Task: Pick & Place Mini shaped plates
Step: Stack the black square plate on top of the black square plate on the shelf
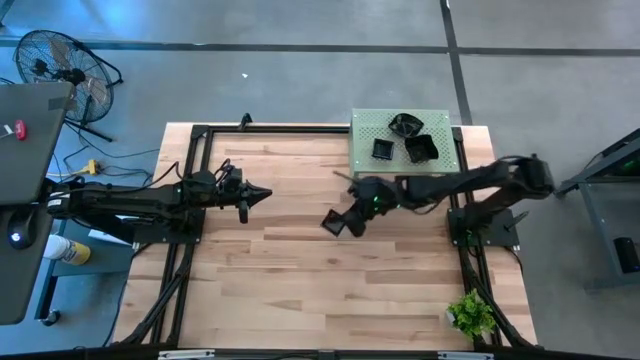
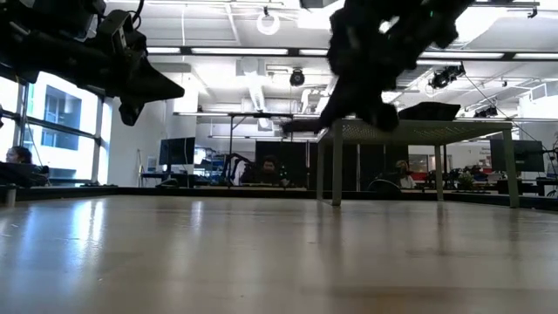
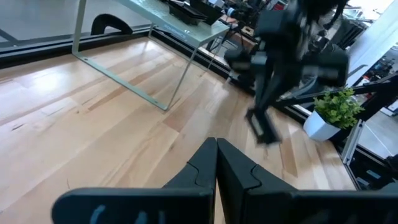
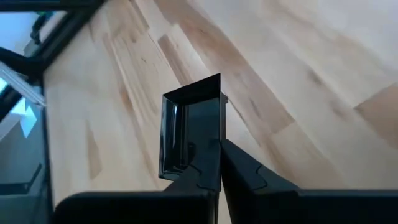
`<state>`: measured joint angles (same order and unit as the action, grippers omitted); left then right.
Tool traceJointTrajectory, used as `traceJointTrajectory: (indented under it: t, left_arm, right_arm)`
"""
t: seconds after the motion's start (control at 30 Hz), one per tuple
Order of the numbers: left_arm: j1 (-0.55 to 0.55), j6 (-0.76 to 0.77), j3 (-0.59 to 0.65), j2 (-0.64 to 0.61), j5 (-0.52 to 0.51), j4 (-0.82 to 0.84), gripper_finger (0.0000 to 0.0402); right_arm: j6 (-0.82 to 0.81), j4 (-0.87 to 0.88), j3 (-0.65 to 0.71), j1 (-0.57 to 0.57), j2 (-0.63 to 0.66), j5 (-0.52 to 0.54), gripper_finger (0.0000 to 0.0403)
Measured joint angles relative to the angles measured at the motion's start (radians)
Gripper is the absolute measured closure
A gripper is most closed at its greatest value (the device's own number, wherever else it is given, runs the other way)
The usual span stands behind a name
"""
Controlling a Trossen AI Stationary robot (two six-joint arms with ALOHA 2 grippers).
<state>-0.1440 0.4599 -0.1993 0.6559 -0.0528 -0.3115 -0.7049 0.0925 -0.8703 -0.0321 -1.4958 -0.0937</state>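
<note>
Grey concrete floor (image 1: 300, 25) crossed by dark seam lines along the upper frame. Black floor fan (image 1: 62, 70) at upper left, dark desk (image 1: 22, 190) down the left edge. Potted green plant (image 1: 470, 316) at lower right. Pale wooden tabletop (image 2: 279, 262) filling the lower half. Beyond, open office: tall windows (image 2: 52, 118) at left, ceiling strip lights (image 2: 235, 51) across the top, monitors (image 2: 177, 151) left of centre, seated people in the distance.

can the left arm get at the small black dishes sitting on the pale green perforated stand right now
Probably not easily. The left gripper hovers shut over the table's left side, while three glossy black dishes sit on the pale green perforated stand at the far right corner, and the right arm lies between.
</note>
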Motion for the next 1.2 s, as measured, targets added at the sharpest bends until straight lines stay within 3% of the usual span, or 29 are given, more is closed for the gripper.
traceJointTrajectory:
  t: [0.23,0.37,0.53,0.83,1.2]
  left_arm:
    - [0.0,-0.008,0.0,0.0,0.014,0.0,0.0401]
    - [0.0,-0.01,0.0,0.0,0.013,0.0,0.0401]
    - [0.0,-0.01,0.0,0.0,0.011,0.0,0.0401]
    - [0.0,-0.006,0.0,0.0,0.009,0.0,0.0401]
    - [0.0,-0.003,0.0,0.0,0.009,0.0,0.0401]
  right_arm:
    - [0.183,0.453,-0.254,-0.154,0.167,-0.074,0.04]
    - [0.42,0.749,-0.465,-0.335,0.153,-0.115,0.0399]
    - [0.71,0.984,-0.648,-0.581,0.072,-0.207,0.0401]
    - [1.047,1.158,-0.718,-0.862,-0.087,-0.476,0.0402]
    - [1.178,1.203,-0.718,-0.924,-0.138,-0.508,0.0402]
